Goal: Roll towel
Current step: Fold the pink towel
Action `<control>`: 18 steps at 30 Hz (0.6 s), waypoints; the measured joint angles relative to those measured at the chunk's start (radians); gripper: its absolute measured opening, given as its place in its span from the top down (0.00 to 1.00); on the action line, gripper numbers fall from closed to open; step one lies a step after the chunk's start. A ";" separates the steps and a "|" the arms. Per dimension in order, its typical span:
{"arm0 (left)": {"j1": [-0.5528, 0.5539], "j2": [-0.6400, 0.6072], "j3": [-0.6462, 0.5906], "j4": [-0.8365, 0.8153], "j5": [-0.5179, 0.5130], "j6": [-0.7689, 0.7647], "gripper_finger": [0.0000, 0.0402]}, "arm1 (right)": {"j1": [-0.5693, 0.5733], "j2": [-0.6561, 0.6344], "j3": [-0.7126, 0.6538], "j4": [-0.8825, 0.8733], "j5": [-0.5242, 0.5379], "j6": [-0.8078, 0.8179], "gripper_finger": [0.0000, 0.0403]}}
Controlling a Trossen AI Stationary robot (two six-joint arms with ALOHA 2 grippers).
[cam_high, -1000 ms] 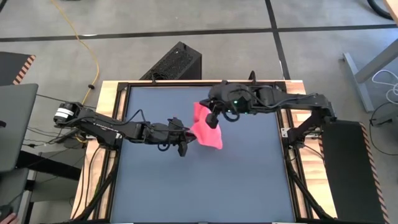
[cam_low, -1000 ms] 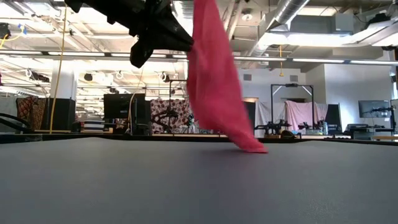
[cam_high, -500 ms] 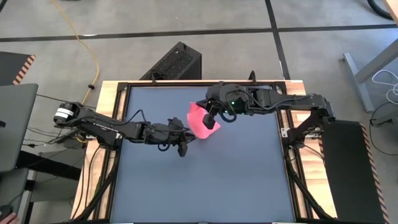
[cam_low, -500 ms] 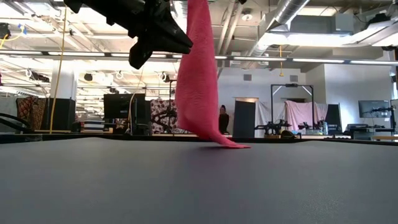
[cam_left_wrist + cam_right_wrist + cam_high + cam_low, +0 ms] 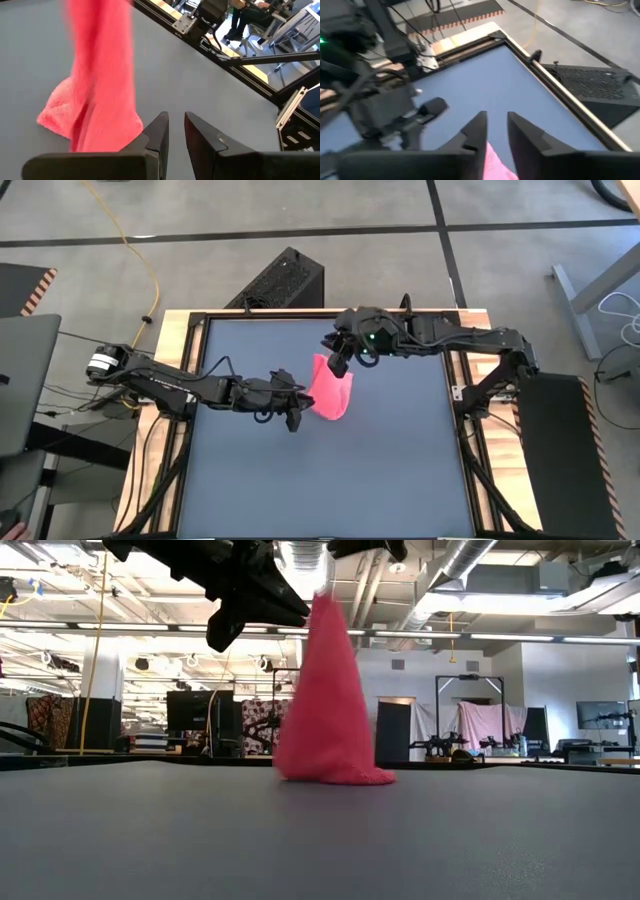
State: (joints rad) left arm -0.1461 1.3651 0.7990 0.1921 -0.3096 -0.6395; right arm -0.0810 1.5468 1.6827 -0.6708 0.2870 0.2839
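Dark grey tabletop (image 5: 380,470) fills the frame centre, with my pink towel (image 5: 332,388) heaped on it

At centre, I see the towel's top drawn up towards my right gripper (image 5: 335,363), whose fingers stand slightly parted; whether they pinch cloth I cannot tell. My left gripper (image 5: 296,418) hangs just left, fingers nearly closed, holding nothing

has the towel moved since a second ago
Yes. The towel has dropped and bunched on the table, its trailing tip pulled in leftward in the low view.
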 joint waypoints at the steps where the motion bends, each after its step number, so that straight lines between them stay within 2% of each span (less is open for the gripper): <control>1: 0.000 0.000 0.000 0.000 0.000 0.000 0.88 | -0.013 -0.001 0.001 -0.019 0.007 -0.002 0.65; 5: 0.000 0.000 0.000 0.000 0.000 0.000 0.88 | -0.079 -0.001 0.001 -0.139 0.046 0.014 0.49; 9: 0.000 0.000 0.000 -0.001 0.000 0.000 0.88 | -0.110 0.004 -0.013 -0.188 0.008 0.110 0.39; 13: 0.000 0.000 0.000 -0.007 0.001 0.016 0.88 | -0.031 0.007 -0.092 -0.126 -0.059 0.205 0.36; 18: 0.000 0.000 0.000 -0.063 0.001 0.048 0.88 | 0.073 0.014 -0.273 0.017 -0.059 0.306 0.36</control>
State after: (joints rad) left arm -0.1463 1.3651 0.7994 0.1287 -0.3086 -0.5911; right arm -0.0083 1.5608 1.4096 -0.6542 0.2284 0.5898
